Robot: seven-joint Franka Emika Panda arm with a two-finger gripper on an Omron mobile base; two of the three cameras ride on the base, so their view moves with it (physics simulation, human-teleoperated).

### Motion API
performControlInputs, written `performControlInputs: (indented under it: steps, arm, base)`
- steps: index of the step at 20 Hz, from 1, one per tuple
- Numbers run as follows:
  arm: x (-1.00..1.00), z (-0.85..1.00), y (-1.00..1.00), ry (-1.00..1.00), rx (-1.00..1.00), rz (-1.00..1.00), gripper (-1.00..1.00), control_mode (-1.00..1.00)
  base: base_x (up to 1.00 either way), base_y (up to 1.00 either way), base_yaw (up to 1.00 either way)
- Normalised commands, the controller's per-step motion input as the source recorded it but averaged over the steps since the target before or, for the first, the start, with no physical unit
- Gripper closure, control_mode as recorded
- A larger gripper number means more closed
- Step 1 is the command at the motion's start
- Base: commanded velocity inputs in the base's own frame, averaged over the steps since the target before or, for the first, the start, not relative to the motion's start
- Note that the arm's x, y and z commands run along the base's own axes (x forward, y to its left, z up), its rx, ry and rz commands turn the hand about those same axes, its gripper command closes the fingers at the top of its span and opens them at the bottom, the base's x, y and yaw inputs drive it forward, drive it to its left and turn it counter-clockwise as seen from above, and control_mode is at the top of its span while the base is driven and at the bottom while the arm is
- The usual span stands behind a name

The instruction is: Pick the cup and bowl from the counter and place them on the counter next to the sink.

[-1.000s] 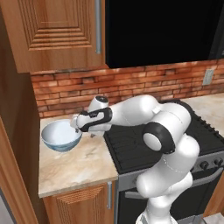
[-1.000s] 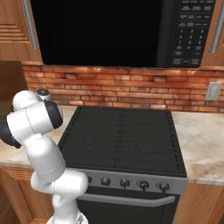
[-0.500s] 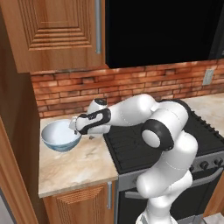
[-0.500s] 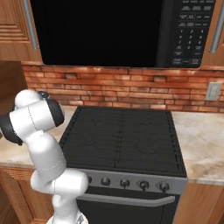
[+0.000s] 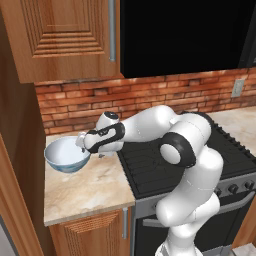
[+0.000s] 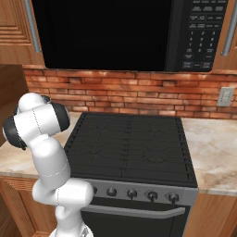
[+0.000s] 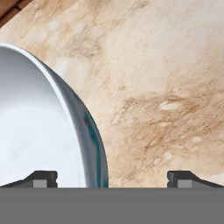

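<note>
The bowl, white inside with a pale blue-grey outside, stands on the beige counter left of the stove. My gripper is at the bowl's right rim, open. In the hand view the bowl has its rim running between my gripper's tips. One fingertip is over the white inside, the other over the bare counter. Nothing is gripped. The cup and the sink are out of view.
A black stove lies right of the bowl, seen too in the right base view as the stove. A brick wall runs behind, with a wooden cabinet above. A tall wooden panel bounds the counter's left.
My hand has come down and to the left, onto the bowl's right rim. The jaws have stayed open and the bowl has moved slightly to the left.
</note>
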Motion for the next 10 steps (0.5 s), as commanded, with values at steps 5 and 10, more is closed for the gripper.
performControlInputs:
  steps: [5, 10]
  arm:
    - [-0.01, 0.15, 0.0, 0.0, 0.01, 0.0, -1.0, -1.0]
    - [-0.1, 0.15, 0.0, 0.0, 0.01, 0.0, -1.0, -1.0]
  base:
    - [0.0, 0.0, 0.0]
    - [0.0, 0.0, 0.0]
